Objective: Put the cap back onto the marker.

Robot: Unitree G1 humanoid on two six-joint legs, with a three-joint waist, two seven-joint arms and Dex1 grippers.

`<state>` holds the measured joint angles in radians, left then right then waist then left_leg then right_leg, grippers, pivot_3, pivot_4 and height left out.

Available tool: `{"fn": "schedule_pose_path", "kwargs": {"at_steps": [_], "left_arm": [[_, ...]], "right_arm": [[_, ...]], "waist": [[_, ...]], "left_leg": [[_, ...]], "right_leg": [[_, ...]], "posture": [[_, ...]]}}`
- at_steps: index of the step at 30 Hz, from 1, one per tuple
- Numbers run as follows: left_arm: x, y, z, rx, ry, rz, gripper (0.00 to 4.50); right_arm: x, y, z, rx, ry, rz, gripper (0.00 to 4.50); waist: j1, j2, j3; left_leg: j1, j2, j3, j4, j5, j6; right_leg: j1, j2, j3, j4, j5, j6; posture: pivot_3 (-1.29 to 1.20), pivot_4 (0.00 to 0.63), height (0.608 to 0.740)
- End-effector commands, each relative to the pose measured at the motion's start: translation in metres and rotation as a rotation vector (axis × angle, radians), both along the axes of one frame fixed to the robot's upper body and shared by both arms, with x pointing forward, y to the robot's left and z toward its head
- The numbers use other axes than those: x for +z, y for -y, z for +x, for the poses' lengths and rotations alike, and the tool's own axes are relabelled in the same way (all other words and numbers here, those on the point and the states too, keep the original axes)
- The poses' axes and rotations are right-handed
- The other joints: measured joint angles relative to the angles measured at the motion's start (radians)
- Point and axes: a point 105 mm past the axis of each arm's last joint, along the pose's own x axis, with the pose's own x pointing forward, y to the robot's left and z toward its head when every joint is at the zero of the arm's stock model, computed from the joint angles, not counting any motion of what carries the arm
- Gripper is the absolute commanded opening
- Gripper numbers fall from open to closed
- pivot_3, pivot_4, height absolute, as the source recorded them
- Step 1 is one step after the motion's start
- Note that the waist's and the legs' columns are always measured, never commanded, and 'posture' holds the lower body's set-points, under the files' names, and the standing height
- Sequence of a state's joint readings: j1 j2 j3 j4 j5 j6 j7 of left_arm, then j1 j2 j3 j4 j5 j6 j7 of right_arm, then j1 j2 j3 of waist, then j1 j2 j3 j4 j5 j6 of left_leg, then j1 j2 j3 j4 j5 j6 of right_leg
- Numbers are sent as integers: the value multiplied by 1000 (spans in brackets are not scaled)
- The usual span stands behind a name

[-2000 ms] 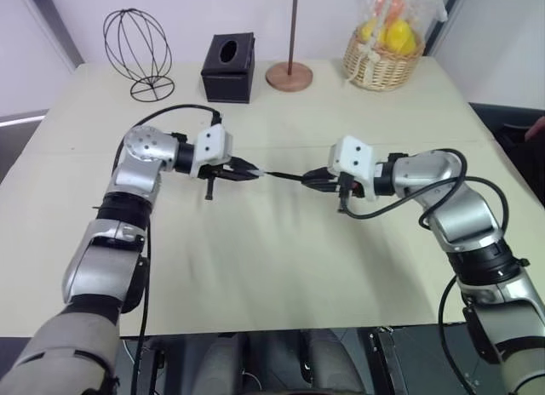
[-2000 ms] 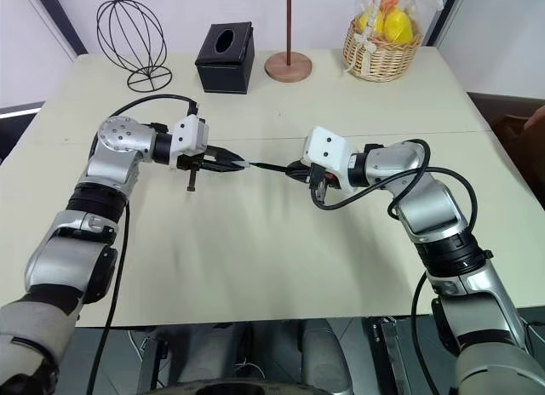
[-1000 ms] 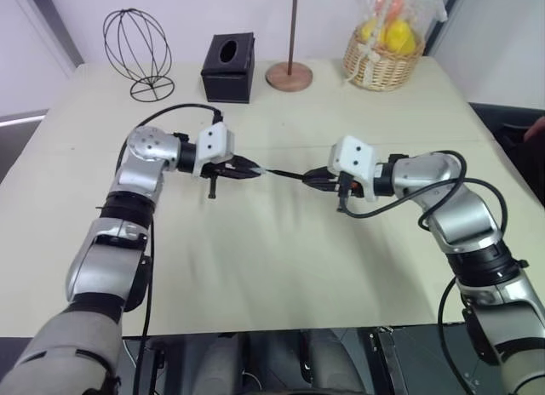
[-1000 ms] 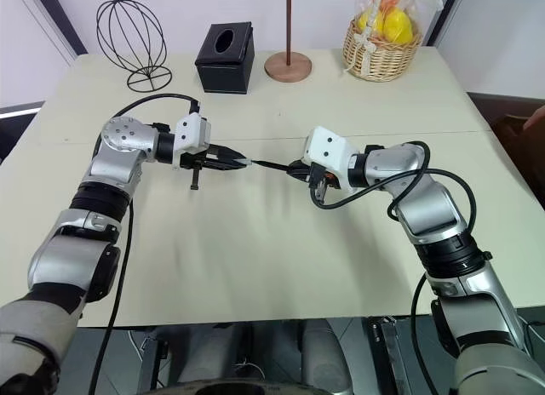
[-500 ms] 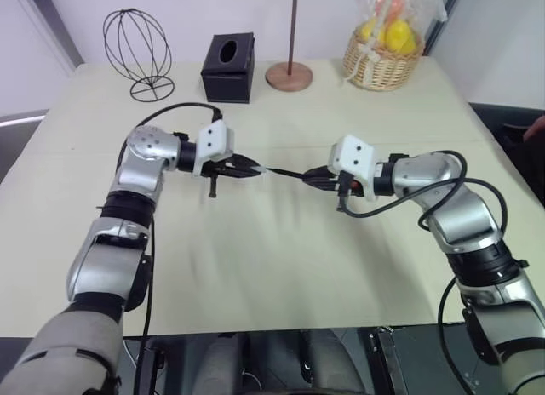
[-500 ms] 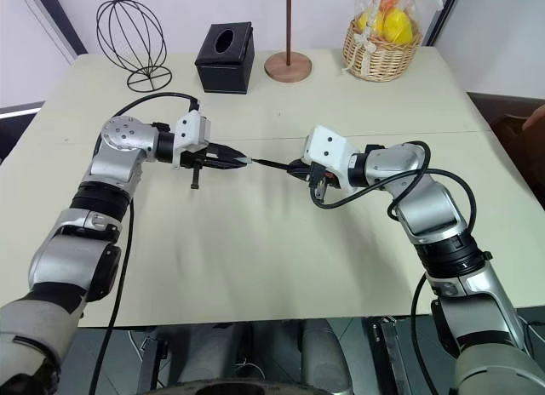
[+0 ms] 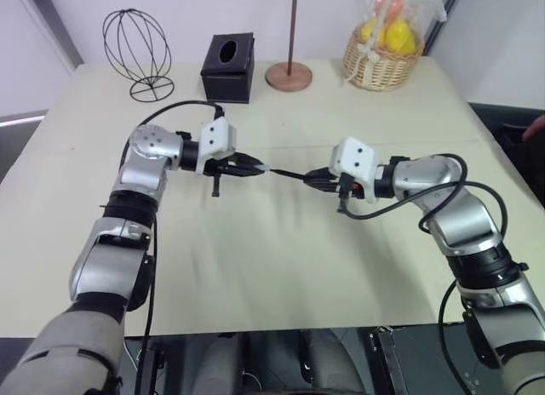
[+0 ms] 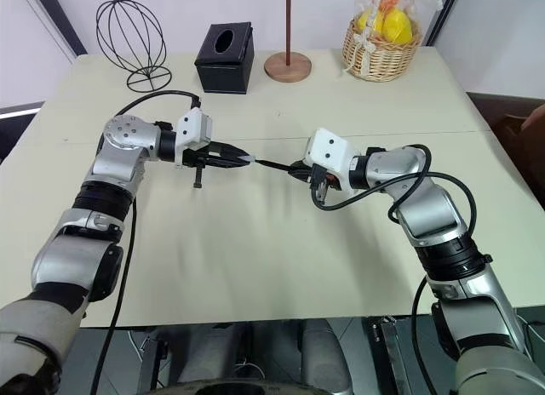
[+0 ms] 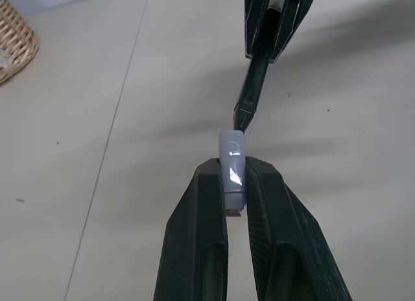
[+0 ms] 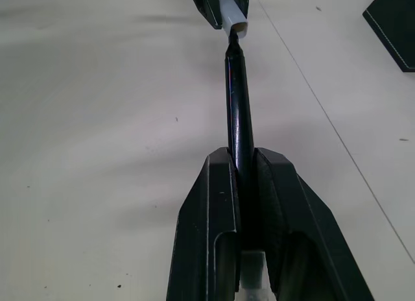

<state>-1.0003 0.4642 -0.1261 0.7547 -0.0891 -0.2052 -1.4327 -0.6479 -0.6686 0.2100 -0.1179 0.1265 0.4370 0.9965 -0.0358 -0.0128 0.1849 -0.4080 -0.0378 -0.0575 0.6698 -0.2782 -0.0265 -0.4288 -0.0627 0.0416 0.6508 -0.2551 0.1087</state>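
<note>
Left eye view had the big pale beige worktop point(image 7: 281, 259) with both arms meeting above the middle of it. At the back sat a woven wicker basket of yellow fruit point(image 7: 383, 59), a black wire globe-shaped stand point(image 7: 138, 53), a black box-shaped tissue holder point(image 7: 228, 67) and a round wooden base with a thin pole point(image 7: 289, 74), all well apart from the action.

The right pincer point(image 10: 241, 159) was clamped tight on the thin black marker point(image 10: 236, 87), holding it by the rear so the pointed end stuck out toward the other arm. The left pincer point(image 9: 232, 178) was closed on the tiny pale grey-white cylindrical cap point(image 9: 232, 159), open mouth facing the marker.

In the left wrist view the tip was right at the cap's mouth, touching or nearly so; I couldn't tell if it was inside yet.

Risk, as I saw it: the marker met the cap at a slight angle. Pushing like that could've jammed the tip on the rim, twisted the cap in the pincer or popped it out onto the worktop.
</note>
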Motion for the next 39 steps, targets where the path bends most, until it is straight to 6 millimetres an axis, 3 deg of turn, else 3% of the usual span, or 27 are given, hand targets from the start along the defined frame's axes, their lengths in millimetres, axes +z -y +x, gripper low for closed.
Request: {"fn": "schedule_pose_path", "kwargs": {"at_steps": [1,39], "left_arm": [[18,-6,-3,-16,71,-1,22],[13,4,6,-22,102,21,22]], "right_arm": [[13,8,6,-29,48,8,0],[13,-1,-3,9,43,13,0]], "waist": [[0,0,0],[1,0,0]], "left_leg": [[0,0,0,0,0,0],[0,0,0,0,0,0]], "right_leg": [[0,0,0,0,0,0],[0,0,0,0,0,0]], "posture": [[0,150,740],[0,150,740]]}}
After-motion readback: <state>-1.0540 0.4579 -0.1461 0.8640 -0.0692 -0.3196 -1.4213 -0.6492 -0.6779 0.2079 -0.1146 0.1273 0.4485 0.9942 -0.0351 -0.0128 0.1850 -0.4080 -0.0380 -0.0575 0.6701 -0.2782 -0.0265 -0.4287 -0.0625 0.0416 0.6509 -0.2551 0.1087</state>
